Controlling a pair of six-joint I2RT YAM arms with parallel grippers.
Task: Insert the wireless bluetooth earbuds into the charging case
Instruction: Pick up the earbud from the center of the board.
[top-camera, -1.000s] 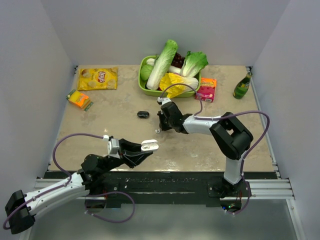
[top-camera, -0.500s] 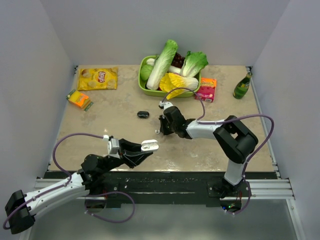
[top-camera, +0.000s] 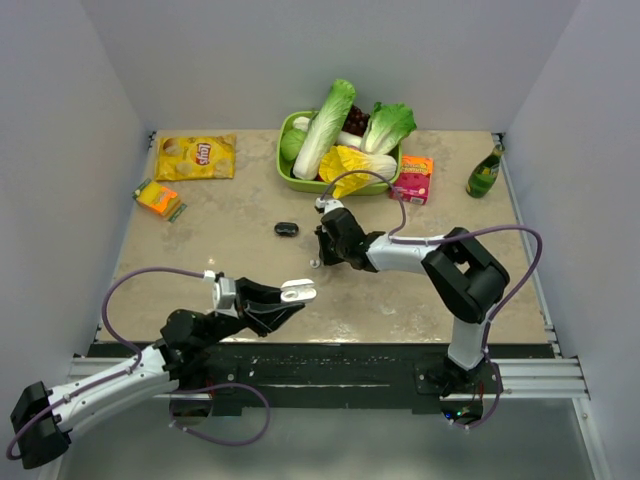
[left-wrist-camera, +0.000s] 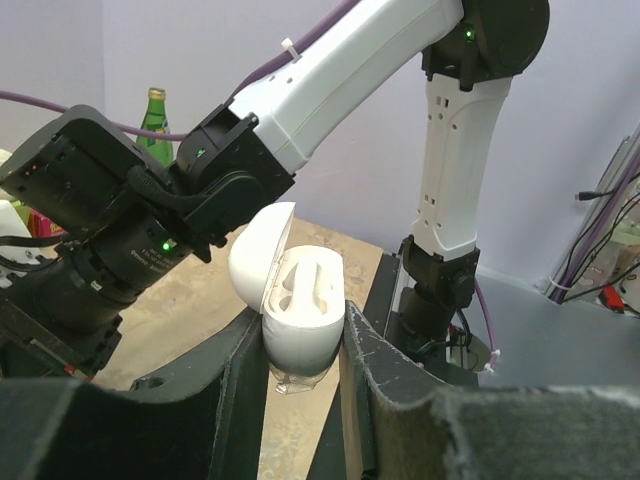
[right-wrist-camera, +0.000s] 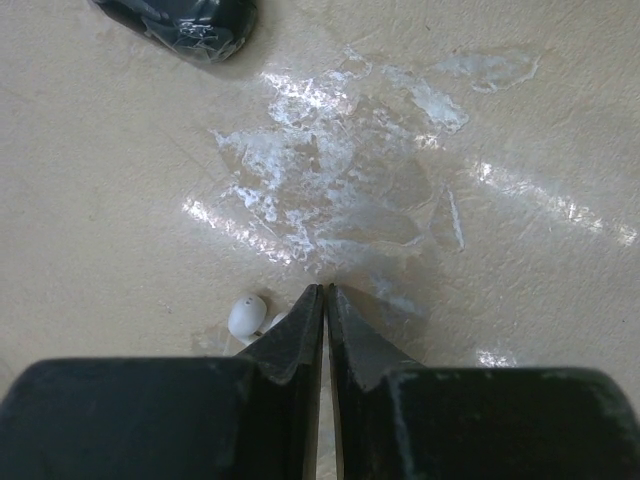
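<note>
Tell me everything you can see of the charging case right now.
The charging case is a small, glossy white plastic oval. Its lid is hinged open and tilted back, baring two moulded slots that look empty. Its lower half is clamped between the jaws of the left gripper, held above the table near the front edge. Nothing else touches it.

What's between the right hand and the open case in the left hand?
In the top view, only one white earbud, close beside the right hand; beyond it, bare table up to the charging case.
</note>
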